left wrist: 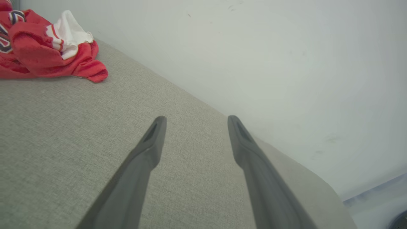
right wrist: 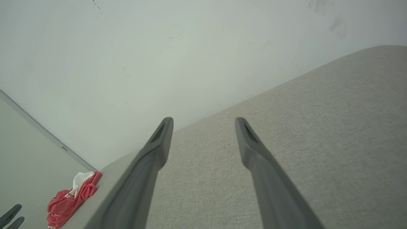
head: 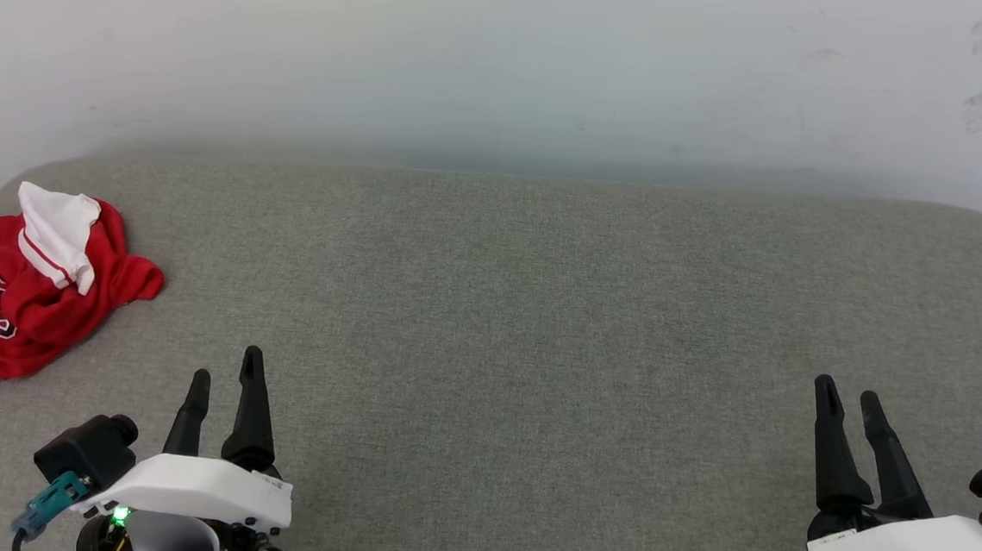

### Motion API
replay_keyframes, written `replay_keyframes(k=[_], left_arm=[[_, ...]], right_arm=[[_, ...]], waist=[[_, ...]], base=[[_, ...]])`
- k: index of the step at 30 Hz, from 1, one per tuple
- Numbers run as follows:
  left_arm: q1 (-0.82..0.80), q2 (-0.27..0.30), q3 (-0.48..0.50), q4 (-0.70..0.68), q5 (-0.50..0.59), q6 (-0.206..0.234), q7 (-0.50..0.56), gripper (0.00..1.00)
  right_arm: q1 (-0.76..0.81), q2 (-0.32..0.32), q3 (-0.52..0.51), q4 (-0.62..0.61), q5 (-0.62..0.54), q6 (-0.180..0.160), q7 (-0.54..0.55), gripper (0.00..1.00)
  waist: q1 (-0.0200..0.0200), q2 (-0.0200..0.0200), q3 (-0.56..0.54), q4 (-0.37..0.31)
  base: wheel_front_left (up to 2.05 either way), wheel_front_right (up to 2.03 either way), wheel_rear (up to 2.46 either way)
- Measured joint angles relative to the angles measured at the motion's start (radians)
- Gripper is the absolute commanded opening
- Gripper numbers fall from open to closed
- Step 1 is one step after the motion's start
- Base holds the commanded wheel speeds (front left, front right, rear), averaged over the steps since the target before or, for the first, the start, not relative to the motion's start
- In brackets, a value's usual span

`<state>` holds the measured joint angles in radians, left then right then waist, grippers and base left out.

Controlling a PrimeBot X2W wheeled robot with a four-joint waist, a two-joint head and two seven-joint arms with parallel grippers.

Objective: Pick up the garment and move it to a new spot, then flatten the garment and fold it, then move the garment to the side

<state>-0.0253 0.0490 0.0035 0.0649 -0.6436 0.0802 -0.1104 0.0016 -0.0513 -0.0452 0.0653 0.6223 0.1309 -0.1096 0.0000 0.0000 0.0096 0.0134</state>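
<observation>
One garment [head: 32,287], one grey surface [head: 521,338], two tools: left tool [head: 227,362], right tool [head: 847,389].

grey couch [head: 539,331] bears crumpled garment [head: 32,287]

Grey fabric surface [head: 539,331], white (scuffed) wall [head: 506,60]

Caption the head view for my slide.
Crumpled red garment at left edge of grey surface; left gripper and right gripper open, empty.
</observation>
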Motion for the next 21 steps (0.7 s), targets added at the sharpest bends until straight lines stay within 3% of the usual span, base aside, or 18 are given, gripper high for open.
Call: replay_keyframes(k=[21], left_arm=[[0.02,0.017,-0.059,-0.021,0.239,0.053,-0.056,1.0]], right_arm=[[0.022,0.0,0.012,-0.026,-0.257,0.0,-0.057,1.0]], waist=[[0.0,0.0,-0.001,0.008]], base=[[0.0,0.0,0.0]])
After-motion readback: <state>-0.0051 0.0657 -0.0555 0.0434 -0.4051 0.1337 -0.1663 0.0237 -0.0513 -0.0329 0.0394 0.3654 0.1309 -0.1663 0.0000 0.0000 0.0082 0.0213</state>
